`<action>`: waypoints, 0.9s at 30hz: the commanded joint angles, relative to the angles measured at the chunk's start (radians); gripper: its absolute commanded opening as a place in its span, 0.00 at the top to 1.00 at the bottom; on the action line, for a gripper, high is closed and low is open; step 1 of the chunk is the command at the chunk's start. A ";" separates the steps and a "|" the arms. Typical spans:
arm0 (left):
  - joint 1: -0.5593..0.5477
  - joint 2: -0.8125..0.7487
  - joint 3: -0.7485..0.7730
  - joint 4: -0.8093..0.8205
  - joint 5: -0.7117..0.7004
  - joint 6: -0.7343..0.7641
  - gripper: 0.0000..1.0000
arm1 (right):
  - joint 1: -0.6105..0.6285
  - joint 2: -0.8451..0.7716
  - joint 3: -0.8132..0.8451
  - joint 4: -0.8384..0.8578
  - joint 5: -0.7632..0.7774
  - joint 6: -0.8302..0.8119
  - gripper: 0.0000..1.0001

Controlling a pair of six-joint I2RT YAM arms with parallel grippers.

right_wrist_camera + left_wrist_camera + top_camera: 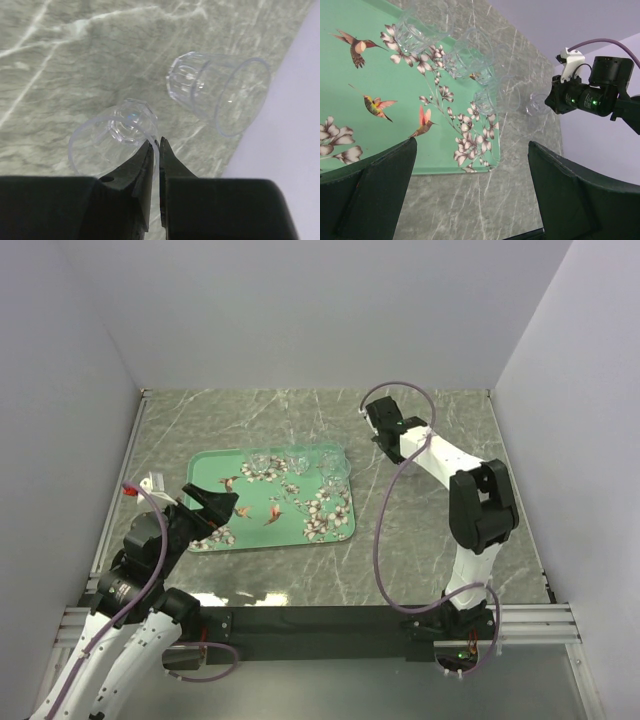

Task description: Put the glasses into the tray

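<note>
A large rectangular mint-green tray (272, 502) with white blossoms and small birds lies on the grey marbled table (300, 420), on its left half. Four small clear colourless glasses (420, 27) are on the tray, in a row along its far edge and toward its far right corner. They seem to stand upright, close beside each other.

The left gripper (472, 145) hangs above the near left part of the tray. Its two dark fingers (375, 195) are spread wide, with nothing between them.

The right gripper (159, 145) is at the far side of the table, to the right of the tray and near the back wall. Its black fingers are pressed almost together, and they pinch the thin rim of one small clear faceted tumbler. This pinched glass (122, 130) is tilted, with its mouth toward the wrist camera and its base away from it. It is not possible to tell whether it touches the table. A second glass (220, 92) of the same kind stands upright on the table just beyond it, close to the pale wall, apart from the pinched glass.
</note>
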 commanded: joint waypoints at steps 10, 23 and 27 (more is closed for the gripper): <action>0.003 -0.015 -0.001 0.018 -0.012 -0.005 0.00 | -0.069 -0.255 -0.015 -0.159 -0.468 0.030 1.00; 0.003 0.014 -0.007 0.052 -0.006 0.006 0.01 | -0.019 -0.558 -0.318 -0.025 -0.997 -0.082 1.00; 0.003 0.005 -0.008 0.049 -0.007 0.001 0.01 | 0.040 -0.596 -0.406 0.084 -1.045 -0.085 1.00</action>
